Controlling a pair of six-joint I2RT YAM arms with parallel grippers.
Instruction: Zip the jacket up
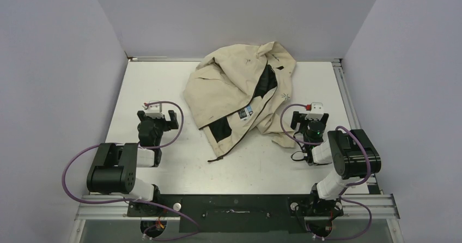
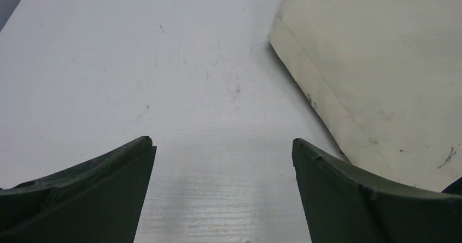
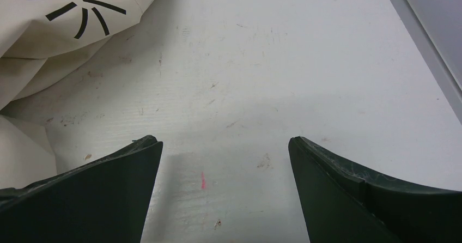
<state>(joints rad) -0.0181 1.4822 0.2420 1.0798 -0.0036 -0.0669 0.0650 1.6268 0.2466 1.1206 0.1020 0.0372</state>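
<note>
The beige jacket [image 1: 234, 85] lies crumpled at the back middle of the white table, front open, black lining showing, a small blue-white label [image 1: 246, 113] near its lower edge. Its hem reaches toward the front at the middle. My left gripper [image 1: 158, 117] is open and empty, left of the jacket; the jacket's edge [image 2: 381, 79] fills the right of the left wrist view. My right gripper [image 1: 309, 117] is open and empty, just right of the jacket; a beige fold with a black star print [image 3: 71, 14] shows at the upper left of the right wrist view.
The white table [image 1: 136, 85] is walled by grey panels on three sides. A metal rail [image 1: 344, 90] runs along its right edge. Purple cables loop round both arms. A small pink mark [image 3: 202, 180] is on the table between my right fingers.
</note>
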